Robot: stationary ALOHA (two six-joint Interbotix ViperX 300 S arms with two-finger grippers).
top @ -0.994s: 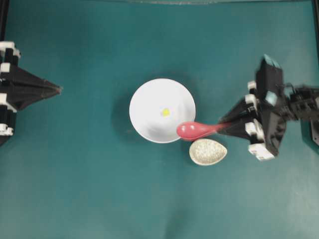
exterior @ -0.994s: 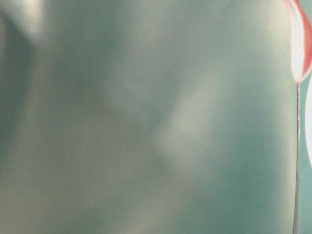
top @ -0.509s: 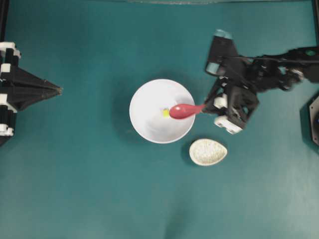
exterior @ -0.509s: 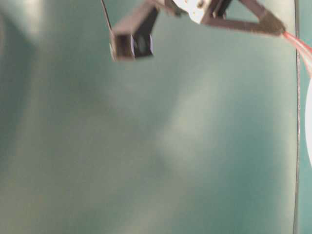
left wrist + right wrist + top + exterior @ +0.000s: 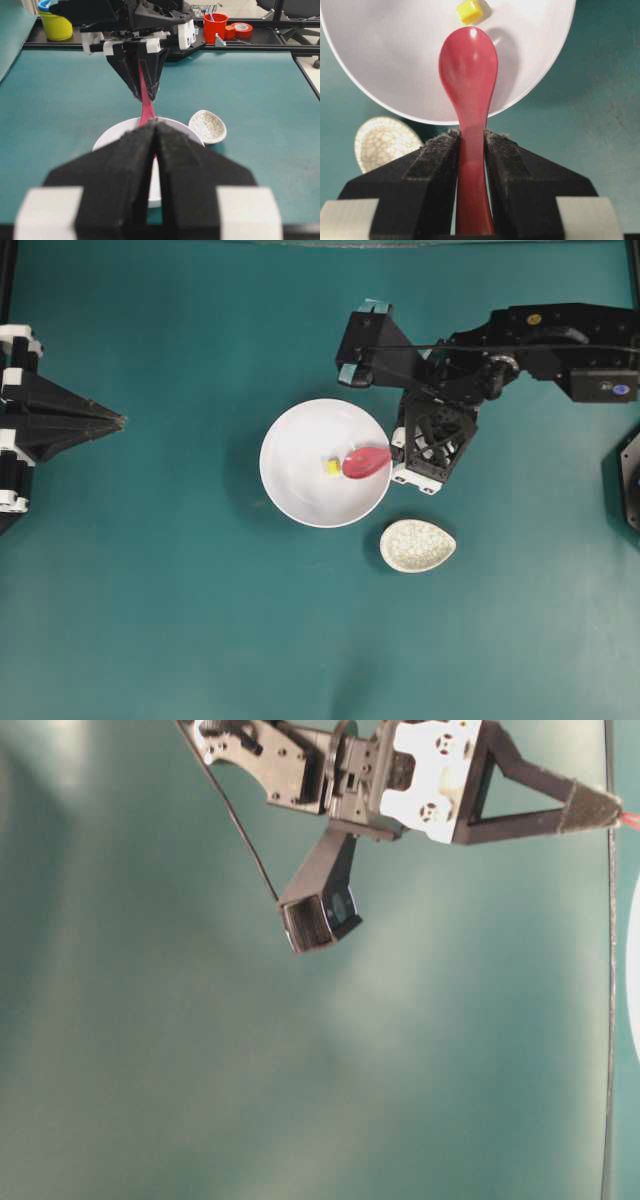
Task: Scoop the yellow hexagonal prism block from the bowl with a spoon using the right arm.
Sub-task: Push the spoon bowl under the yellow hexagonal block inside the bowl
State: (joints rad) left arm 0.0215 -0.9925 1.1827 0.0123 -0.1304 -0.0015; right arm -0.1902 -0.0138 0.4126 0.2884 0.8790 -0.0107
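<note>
The white bowl sits mid-table with the tiny yellow hexagonal prism block near its centre. My right gripper is shut on the handle of the pink-red spoon, whose scoop reaches over the bowl's right side. In the right wrist view the spoon runs out from between my right gripper's pads, its tip just short of the block inside the bowl. My left gripper rests shut and empty at the far left, pointing at the bowl.
A speckled off-white spoon rest lies on the teal table just below and right of the bowl, close under the right arm. Beyond the table's far edge, the left wrist view shows a yellow cup and a red cup.
The right arm has swung left and toward the table's far side, carrying the spoon from the bowl's lower right rim into the bowl beside the block. The left arm has not moved.
</note>
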